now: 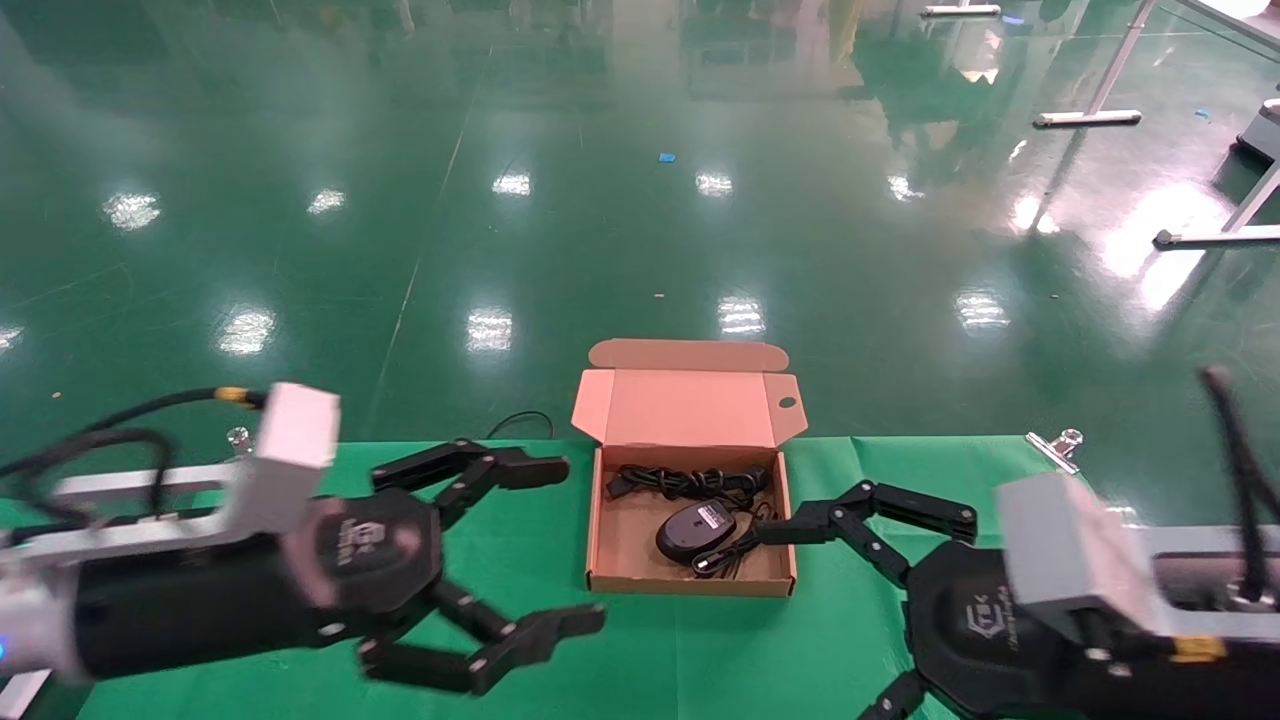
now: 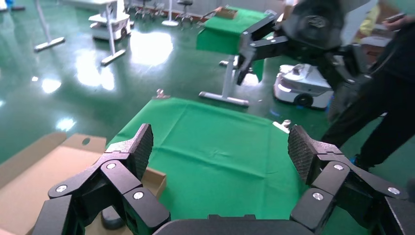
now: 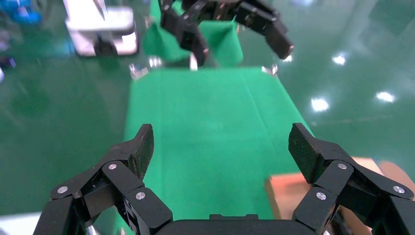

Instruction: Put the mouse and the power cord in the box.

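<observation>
The brown cardboard box (image 1: 690, 408) lies open mid-table with its flap lid raised at the back. Inside it, the black mouse (image 1: 695, 528) with its white label sits near the front, and the coiled power cord (image 1: 685, 483) lies along the back wall. My left gripper (image 1: 560, 545) hovers just left of the box, open and empty. My right gripper (image 1: 825, 615) is just right of the box, open and empty, one finger reaching near the box's right wall. The left wrist view shows open fingers (image 2: 139, 147) beside the box (image 2: 29, 181). The right wrist view shows a box corner (image 3: 288, 196).
A green cloth (image 1: 700, 660) covers the table, held by metal clips (image 1: 1060, 445) at the far corners. A thin black cable (image 1: 525, 420) loops over the far edge. Beyond is glossy green floor with table legs (image 1: 1090, 115). A person (image 2: 386, 98) stands past the table's right end.
</observation>
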